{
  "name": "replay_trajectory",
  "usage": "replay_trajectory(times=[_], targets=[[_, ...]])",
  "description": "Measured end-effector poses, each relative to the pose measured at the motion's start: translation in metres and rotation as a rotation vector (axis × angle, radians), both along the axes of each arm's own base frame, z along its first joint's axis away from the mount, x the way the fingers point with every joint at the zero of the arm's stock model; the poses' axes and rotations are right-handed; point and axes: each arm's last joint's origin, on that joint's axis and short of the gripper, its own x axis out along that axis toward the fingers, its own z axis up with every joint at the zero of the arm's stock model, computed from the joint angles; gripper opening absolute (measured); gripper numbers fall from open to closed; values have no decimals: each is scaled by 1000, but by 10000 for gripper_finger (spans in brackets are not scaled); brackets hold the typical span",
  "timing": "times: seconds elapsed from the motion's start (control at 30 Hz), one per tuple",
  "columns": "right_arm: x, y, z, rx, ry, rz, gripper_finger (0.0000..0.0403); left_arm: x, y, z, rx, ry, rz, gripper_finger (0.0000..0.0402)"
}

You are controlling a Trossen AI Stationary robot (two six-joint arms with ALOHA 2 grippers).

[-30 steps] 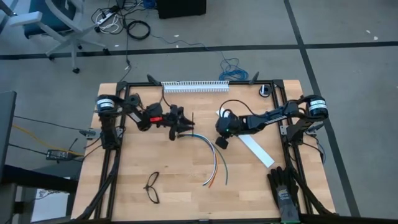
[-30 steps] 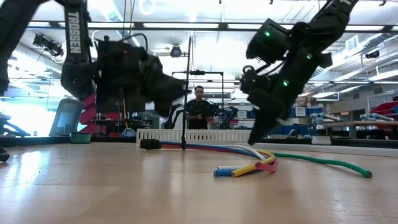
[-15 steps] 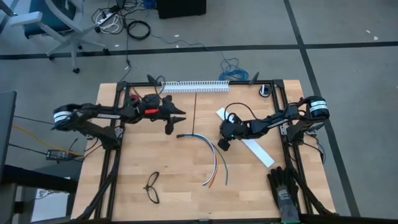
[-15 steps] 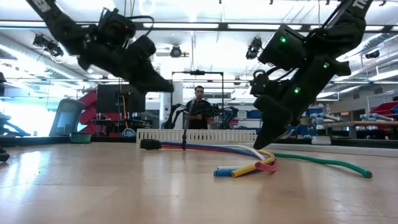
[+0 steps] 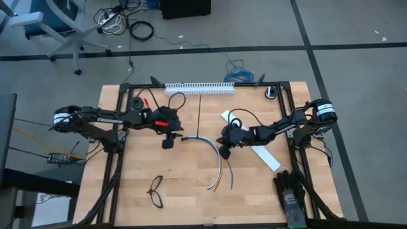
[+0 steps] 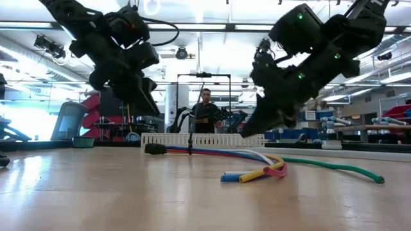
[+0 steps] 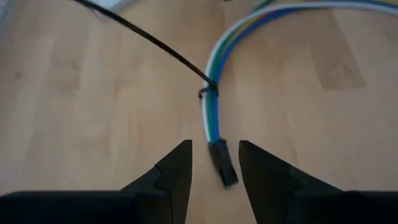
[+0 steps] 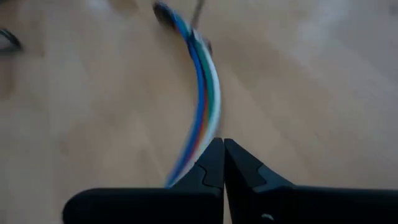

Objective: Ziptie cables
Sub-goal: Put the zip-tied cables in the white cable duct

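On the desk [image 5: 127,191] — a light wooden top inside a dark frame — the items run as follows, largest first.

Left hand [image 5: 168,141]: poised just beside the dark end of the cables, fingers partly apart and gripping nothing; in the left wrist view the dark end lies between the fingertips [image 7: 177,171]. Risk: a closing pinch on that plug end could drag the whole bundle and pull the tie askew.

Right hand [image 5: 224,151]: low over the curve of the bundle, fingers pressed closed with nothing between them. Risk: a closed tip that pushes down may scatter or roll the loose wires.

White strip [image 5: 264,154]: flat, under the right arm, apart from the work.

Cables [image 5: 218,164]: a curved bundle at mid-desk, fanning out at the near ends.

Ziptie [image 5: 200,114]: thin and dark, its tail standing up in the air from the bundle near its dark end, where it appears looped around the wires; how tight, cannot tell. Risk — a slack loop could slip off that end.

Glasses [image 5: 155,191]: near edge, well apart.
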Motion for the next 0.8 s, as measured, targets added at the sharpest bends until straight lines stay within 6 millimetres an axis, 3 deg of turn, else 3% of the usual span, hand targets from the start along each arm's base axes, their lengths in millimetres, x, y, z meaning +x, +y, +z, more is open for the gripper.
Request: replay_trajectory(times=[0.4, 0.6, 0.8], targets=[[5, 8, 7, 93, -90, 21, 83, 17, -10, -46, -25, 162, 35, 142], [5, 14, 8, 89, -106, 36, 109, 23, -9, -45, -58, 106, 77, 142], [14, 18, -8, 110, -99, -31, 111, 22, -10, -46, -71, 116, 90, 142]])
